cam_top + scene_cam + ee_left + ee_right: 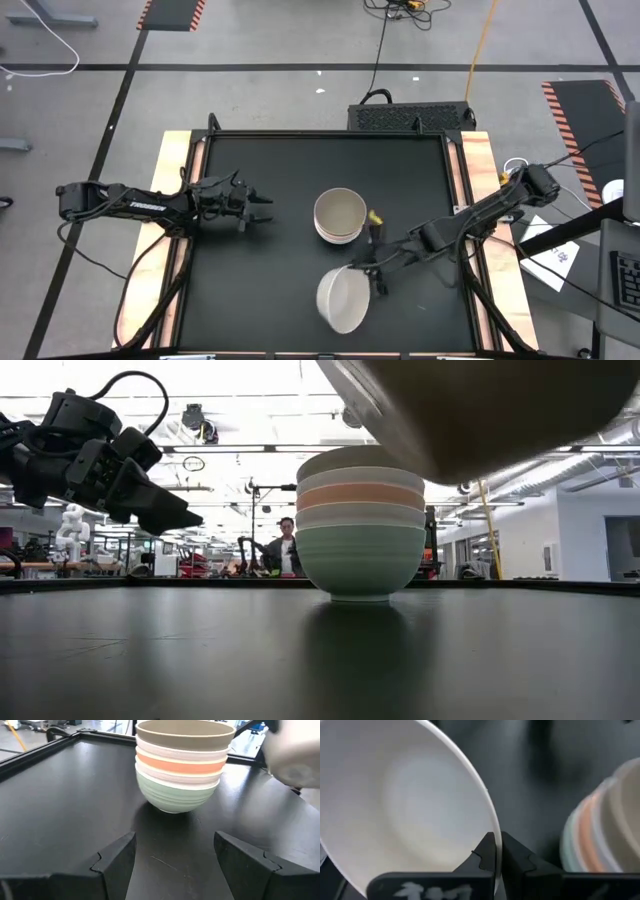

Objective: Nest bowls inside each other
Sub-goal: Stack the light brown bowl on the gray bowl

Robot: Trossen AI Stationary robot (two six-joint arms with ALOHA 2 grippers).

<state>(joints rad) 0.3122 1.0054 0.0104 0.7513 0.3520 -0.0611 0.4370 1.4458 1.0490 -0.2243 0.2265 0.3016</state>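
A black tabletop with pale wooden edge strips along its left and right sides carries the things. Near its middle stands one stack of nested bowls: a mint green bowl sits directly on the surface, with a white, a salmon pink, another pale and an olive-grey bowl layered inside it, all upright.

The stack shows a mint green bowl lowest, salmon pink band, olive-grey top; the separate bowl is white, held above a black counter.
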